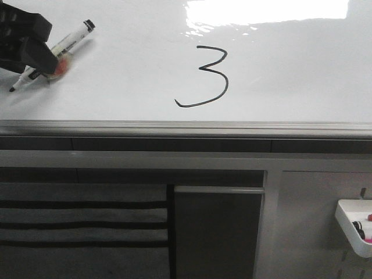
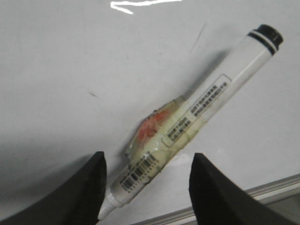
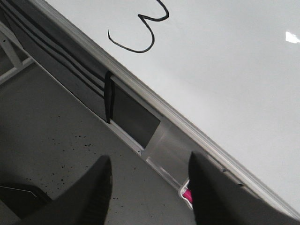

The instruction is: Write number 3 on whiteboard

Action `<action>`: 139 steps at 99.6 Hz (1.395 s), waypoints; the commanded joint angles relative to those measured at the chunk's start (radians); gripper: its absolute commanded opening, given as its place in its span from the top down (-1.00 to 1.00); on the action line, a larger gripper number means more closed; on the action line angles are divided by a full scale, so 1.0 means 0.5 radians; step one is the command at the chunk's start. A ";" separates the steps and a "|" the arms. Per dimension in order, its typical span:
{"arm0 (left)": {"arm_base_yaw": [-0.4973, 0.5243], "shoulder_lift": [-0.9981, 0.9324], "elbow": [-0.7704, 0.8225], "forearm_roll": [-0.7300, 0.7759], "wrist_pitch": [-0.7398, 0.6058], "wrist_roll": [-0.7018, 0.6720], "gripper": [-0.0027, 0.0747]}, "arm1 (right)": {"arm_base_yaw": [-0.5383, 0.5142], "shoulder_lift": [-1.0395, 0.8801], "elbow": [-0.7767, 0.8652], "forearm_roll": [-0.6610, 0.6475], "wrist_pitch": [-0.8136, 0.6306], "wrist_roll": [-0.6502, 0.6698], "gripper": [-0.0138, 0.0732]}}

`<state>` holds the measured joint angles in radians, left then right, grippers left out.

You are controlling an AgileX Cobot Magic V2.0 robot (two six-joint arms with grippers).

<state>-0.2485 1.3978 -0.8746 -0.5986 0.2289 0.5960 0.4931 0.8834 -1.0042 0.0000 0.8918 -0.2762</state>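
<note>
The glossy whiteboard (image 1: 116, 75) bears a black number 3 (image 1: 204, 77); a marker (image 1: 55, 53) lies far left between the left hand's (image 2: 146, 187) spread fingers; the right hand (image 3: 149, 197) is spread, empty.

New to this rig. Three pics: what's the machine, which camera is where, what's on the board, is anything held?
It is a two-armed robot with jaws on each arm. The front view looks forward over the whiteboard, where a black number 3 is already drawn. At far left the left gripper is over a marker. The left wrist view shows that marker lying on the board between open jaws, not gripped. The right wrist view looks past the open, empty right gripper at the board's edge, off the board. A small white tray hangs lower right.
</note>
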 commanded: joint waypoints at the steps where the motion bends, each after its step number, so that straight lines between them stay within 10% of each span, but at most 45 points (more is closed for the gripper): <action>1: 0.004 -0.060 -0.054 -0.017 -0.115 -0.016 -0.09 | -0.017 -0.017 -0.051 0.000 -0.143 0.000 -0.08; 87: 0.004 -0.151 -0.101 -0.048 0.282 0.090 -0.08 | -0.025 -0.017 -0.051 0.000 -0.082 0.014 -0.08; 139: 0.007 -1.161 -0.073 0.670 0.742 -0.418 -0.08 | -0.124 -0.503 0.066 -0.193 -0.046 0.976 0.08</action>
<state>-0.2485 0.9129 -0.9023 -0.3338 0.6360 0.4967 0.4362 0.6875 -0.9773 -0.0732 0.9605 0.1828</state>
